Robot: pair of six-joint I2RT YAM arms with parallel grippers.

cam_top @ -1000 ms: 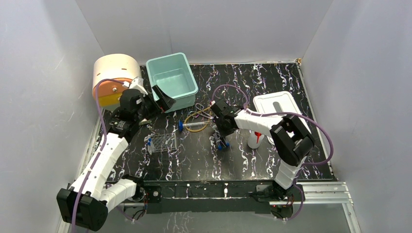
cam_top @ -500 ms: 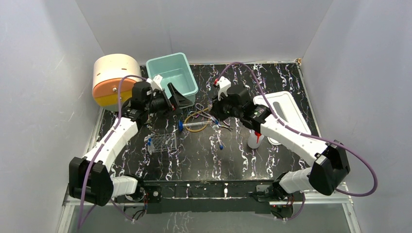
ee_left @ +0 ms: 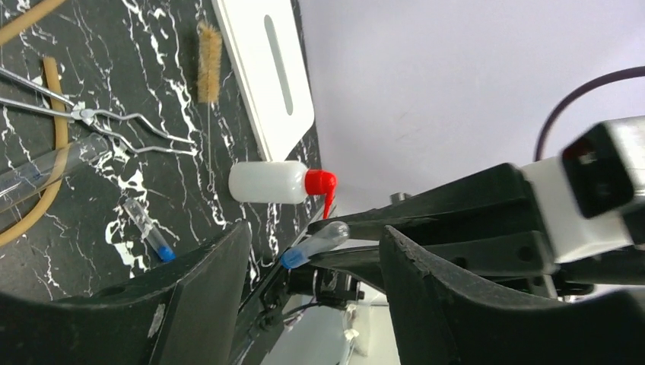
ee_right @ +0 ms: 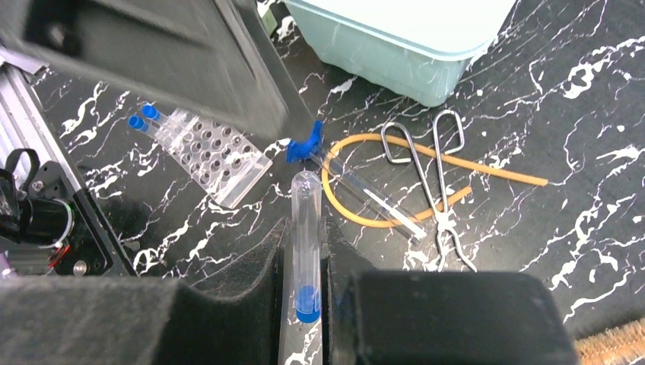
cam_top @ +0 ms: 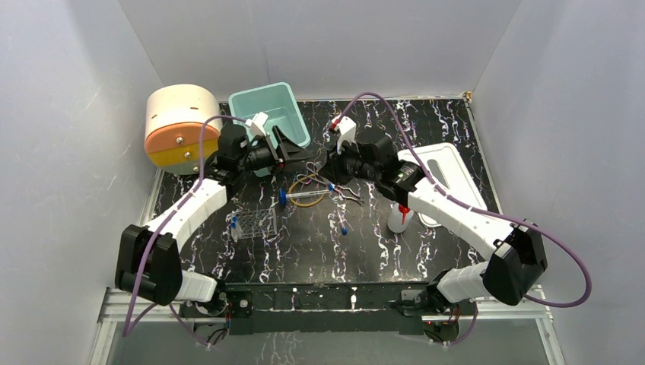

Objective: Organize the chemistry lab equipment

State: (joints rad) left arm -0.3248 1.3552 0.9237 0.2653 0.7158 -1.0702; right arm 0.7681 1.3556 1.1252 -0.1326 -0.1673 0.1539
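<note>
My right gripper (ee_right: 306, 228) is shut on a clear blue-capped vial (ee_right: 306, 243), held in the air near the teal bin (cam_top: 270, 125). My left gripper (ee_left: 312, 255) is open with its fingers on either side of that same vial (ee_left: 316, 242), apart from it. In the top view the left gripper (cam_top: 303, 154) and the right gripper (cam_top: 332, 163) meet tip to tip. On the table lie a blue-ended syringe (cam_top: 300, 196), an amber tubing loop (cam_top: 308, 185), metal tongs (cam_top: 344, 190), another vial (cam_top: 344, 224) and a red-nozzled squeeze bottle (cam_top: 399, 218). A clear rack (cam_top: 255, 223) holds two vials (ee_right: 144, 118).
A cream-and-orange chest of drawers stands at the back left beside the bin. A white lid (cam_top: 441, 171) lies at the right, with a bristle brush (ee_left: 209, 61) next to it. Both arms cross over the loose items in the middle.
My right gripper has lifted the vial off the table and moved it back and left. My left arm has swung right to meet it, and its jaws have narrowed around the vial.
</note>
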